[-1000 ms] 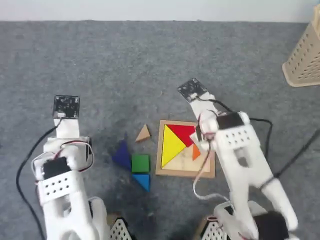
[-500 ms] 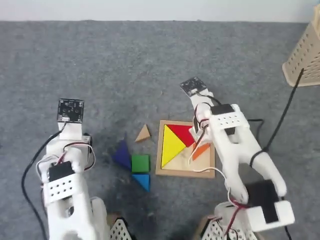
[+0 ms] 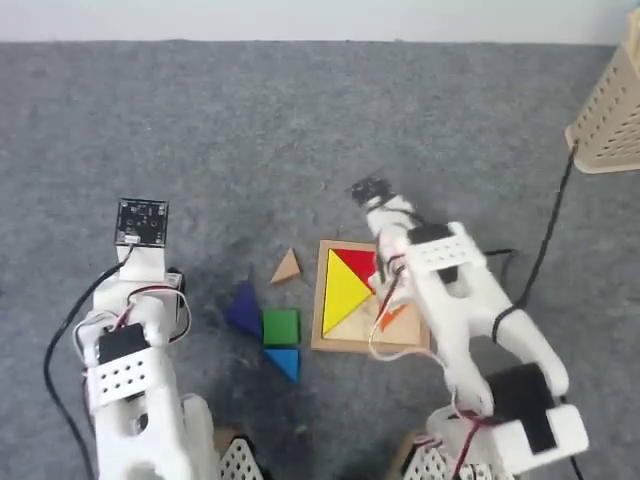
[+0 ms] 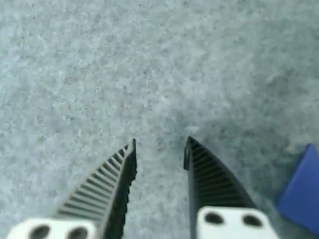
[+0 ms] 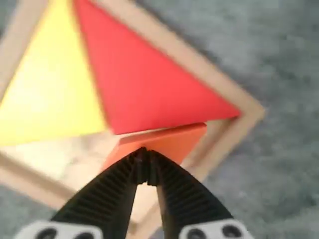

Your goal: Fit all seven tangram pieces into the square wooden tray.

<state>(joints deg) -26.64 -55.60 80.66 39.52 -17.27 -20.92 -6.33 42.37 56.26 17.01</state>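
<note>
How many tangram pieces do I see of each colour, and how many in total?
yellow triangle: 1
red triangle: 1
orange piece: 1
tan triangle: 1
dark blue piece: 1
green square: 1
light blue triangle: 1
Total: 7

Tray (image 3: 318,300) holds yellow triangle (image 3: 343,290), red triangle (image 3: 360,265), orange piece (image 3: 392,317); loose pieces (image 3: 281,326) beside.

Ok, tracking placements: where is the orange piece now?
In the high view the right gripper touches the orange piece in the wooden tray's right side, below the red triangle and beside the yellow triangle.
</note>
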